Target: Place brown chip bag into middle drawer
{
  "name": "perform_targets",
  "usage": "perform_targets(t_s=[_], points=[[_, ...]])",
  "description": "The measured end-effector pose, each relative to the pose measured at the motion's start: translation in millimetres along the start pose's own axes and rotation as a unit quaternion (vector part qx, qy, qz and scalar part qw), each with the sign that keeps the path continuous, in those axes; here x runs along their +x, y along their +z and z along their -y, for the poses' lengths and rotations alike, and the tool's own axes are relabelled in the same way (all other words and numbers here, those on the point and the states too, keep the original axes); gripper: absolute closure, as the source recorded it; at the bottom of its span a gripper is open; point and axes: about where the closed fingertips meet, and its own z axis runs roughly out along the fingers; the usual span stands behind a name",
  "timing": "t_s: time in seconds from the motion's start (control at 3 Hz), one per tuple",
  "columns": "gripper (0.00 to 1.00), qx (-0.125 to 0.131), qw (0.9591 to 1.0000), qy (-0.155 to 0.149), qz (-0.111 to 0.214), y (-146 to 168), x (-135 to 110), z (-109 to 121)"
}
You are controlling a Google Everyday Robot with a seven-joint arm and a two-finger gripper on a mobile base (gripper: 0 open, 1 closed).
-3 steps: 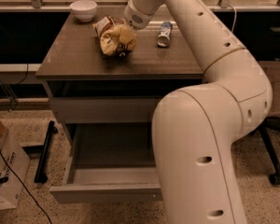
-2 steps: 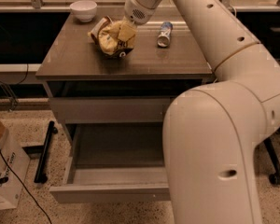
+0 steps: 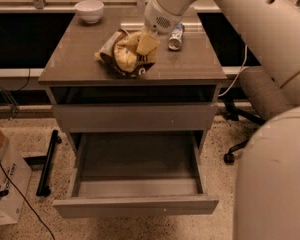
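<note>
The brown chip bag (image 3: 124,54), crinkled in brown and cream-yellow, sits tilted over the middle front of the cabinet top (image 3: 70,59). My gripper (image 3: 146,45) comes down from the upper right and is shut on the bag's right side; one cream finger presses into it. I cannot tell whether the bag still rests on the top. The middle drawer (image 3: 135,159) is pulled open low on the cabinet, directly below and in front of the bag, and its grey floor is bare.
A white bowl (image 3: 89,10) stands at the back left of the top. A small blue-white can (image 3: 176,36) lies just right of the gripper. A closed drawer front (image 3: 135,116) sits above the open drawer. A cardboard box (image 3: 2,184) is on the floor at left and a chair base (image 3: 235,151) at right.
The gripper and the bag have shifted toward the front edge of the cabinet top. The arm has swung so that less of it covers the drawer.
</note>
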Motion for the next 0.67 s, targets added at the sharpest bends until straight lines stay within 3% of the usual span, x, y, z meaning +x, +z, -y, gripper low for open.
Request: perform_targets(t_s=[0.33, 0.67], points=[[1.00, -0.028, 0.9995, 0.001, -0.014, -24.8, 23.1, -48.9], [1.00, -0.066, 0.9966, 0.024, -0.044, -46.0, 59.2, -95.4]])
